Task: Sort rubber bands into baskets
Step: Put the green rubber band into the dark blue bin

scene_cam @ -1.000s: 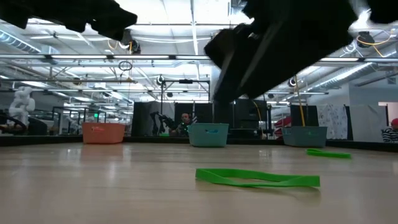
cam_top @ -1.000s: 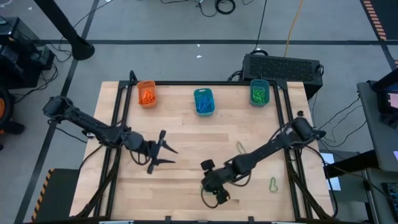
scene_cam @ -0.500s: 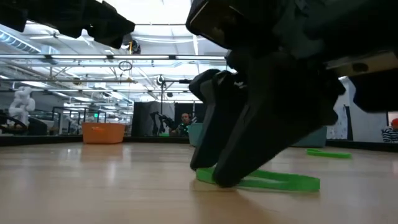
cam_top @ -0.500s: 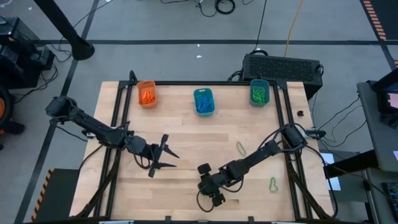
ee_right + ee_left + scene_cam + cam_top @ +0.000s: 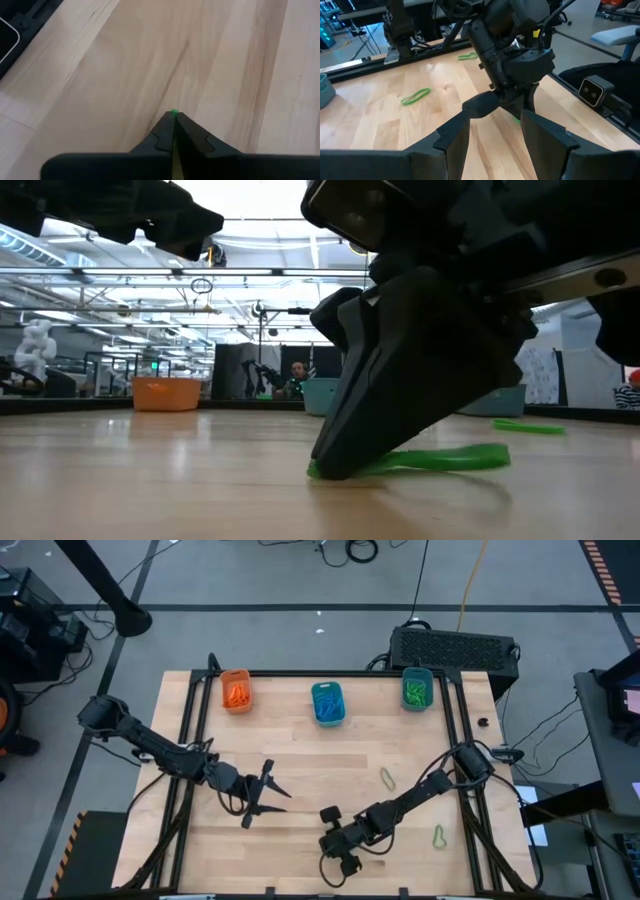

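- From above: most of the sorting looks done. The orange basket (image 5: pixel 236 691) holds orange bands, the middle teal basket (image 5: pixel 327 702) blue ones, and the right-hand teal basket (image 5: pixel 417 688) green ones. Two green rubber bands lie loose on the worktop (image 5: pixel 300 755): one (image 5: pixel 387 777) near the right arm's forearm, another (image 5: pixel 438 836) by the front right corner. The right gripper (image 5: pixel 345 858) reaches low towards the front edge; the left gripper (image 5: pixel 262 792) hangs mid-worktop, fingers spread wide.
- From table height: the right gripper (image 5: pixel 335 465) is tipped down onto the wood, its tip pinching one end of a third green band (image 5: pixel 440 460), whose far end lifts slightly. So three bands remain, by my count, this one just gripped. Another band (image 5: pixel 528 426) lies farther back.
- Left wrist: its own fingers (image 5: pixel 454 140) stand well apart, holding nothing, facing the right arm's gripper (image 5: pixel 507 102) on the boards.
- Right wrist: its fingers (image 5: pixel 160 135) are pressed together, a speck of green band (image 5: pixel 174 112) showing at the tip.
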Robot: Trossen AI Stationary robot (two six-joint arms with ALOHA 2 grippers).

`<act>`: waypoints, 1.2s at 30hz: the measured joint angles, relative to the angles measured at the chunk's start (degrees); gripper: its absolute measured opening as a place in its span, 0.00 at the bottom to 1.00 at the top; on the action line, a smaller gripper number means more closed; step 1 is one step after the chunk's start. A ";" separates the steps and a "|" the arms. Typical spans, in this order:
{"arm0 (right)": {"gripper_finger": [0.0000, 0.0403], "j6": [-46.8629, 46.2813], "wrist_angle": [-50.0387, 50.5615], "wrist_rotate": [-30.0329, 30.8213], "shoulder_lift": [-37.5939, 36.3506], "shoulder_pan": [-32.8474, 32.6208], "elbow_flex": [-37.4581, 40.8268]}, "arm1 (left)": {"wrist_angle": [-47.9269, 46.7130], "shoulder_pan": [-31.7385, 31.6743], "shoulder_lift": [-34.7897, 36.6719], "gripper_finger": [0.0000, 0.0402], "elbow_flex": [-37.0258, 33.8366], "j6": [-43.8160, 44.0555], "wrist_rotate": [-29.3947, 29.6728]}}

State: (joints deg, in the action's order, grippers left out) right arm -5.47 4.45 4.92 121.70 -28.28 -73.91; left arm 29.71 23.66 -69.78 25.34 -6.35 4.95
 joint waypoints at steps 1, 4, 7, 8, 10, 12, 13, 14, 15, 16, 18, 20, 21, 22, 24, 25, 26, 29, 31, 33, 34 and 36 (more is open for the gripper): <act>0.02 -0.02 0.00 -0.02 -0.15 0.03 0.03 | 0.05 0.00 0.00 0.46 0.00 0.00 0.00; 0.02 0.08 0.63 0.06 -1.36 0.21 0.24 | 0.01 0.00 0.00 0.46 0.00 0.00 0.00; 0.01 0.13 2.45 1.45 -3.83 0.49 0.38 | -0.01 0.00 0.00 0.46 0.00 0.00 0.01; 0.01 0.15 3.11 1.99 -4.97 0.59 0.38 | -0.04 0.00 0.00 0.46 0.00 0.00 0.00; 0.00 0.11 5.39 3.81 -7.82 0.59 0.35 | -0.04 0.00 0.00 0.46 0.00 0.00 0.00; 0.00 0.14 9.32 6.48 -10.58 0.59 0.31 | -0.08 0.00 0.00 0.46 0.00 -0.02 0.00; 0.00 0.00 11.60 7.99 -11.85 0.60 0.31 | -0.08 0.00 0.00 0.46 0.00 0.00 0.00; 0.00 -0.17 14.00 9.57 -13.13 0.67 0.32 | -0.08 0.00 0.00 0.46 0.00 0.00 0.00; 0.00 -0.38 16.41 11.00 -14.43 0.71 0.33 | -0.12 0.00 0.00 0.46 0.00 -0.01 0.00; 0.00 -0.77 18.67 12.33 -15.74 0.89 0.32 | -0.15 0.00 0.00 0.46 0.00 -0.01 0.01; 0.00 -2.08 23.46 15.23 -18.38 1.46 0.29 | -0.15 0.00 0.00 0.46 0.00 -0.02 0.00; 0.00 -3.46 28.40 17.46 -20.33 2.43 0.29 | -0.17 0.00 0.00 0.46 0.00 -0.02 0.00; 0.00 -4.12 30.50 18.28 -21.15 2.97 0.29 | -0.19 0.00 0.00 0.46 0.00 -0.02 0.00; 0.00 -4.70 32.58 19.03 -21.91 3.54 0.29 | -0.19 0.00 0.00 0.46 0.00 -0.02 0.01; 0.00 -5.07 35.65 19.40 -23.48 4.91 0.33 | -0.19 0.00 0.00 0.46 0.00 0.00 0.00; 0.00 -5.09 36.41 19.40 -24.22 5.74 0.53 | -0.21 0.00 0.00 0.46 0.00 -0.02 0.00; 0.00 -5.05 36.90 19.38 -24.90 6.53 0.99 | -0.21 0.00 0.00 0.46 0.00 -0.02 0.00; 0.00 -3.59 37.69 19.30 -26.97 9.46 3.36 | -0.21 0.00 0.00 0.46 0.00 0.85 0.00; 0.00 -3.10 37.74 19.04 -28.97 12.00 5.77 | -0.21 -0.23 0.02 0.46 0.00 2.79 -0.04; 0.00 -2.82 37.77 19.00 -31.86 15.07 8.89 | -0.26 -0.69 0.04 0.46 0.00 3.34 -0.04; 0.00 -2.72 37.79 18.97 -33.44 16.91 10.63 | -0.39 -0.96 0.04 0.46 0.00 3.69 -0.04; 0.00 -2.25 37.95 19.00 -37.02 21.02 14.08 | -0.61 -1.64 0.04 0.46 0.00 4.48 -0.05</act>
State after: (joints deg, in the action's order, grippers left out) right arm -7.72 42.40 23.92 84.68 -7.26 -59.83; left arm 29.10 22.02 -69.73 25.34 -1.87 4.90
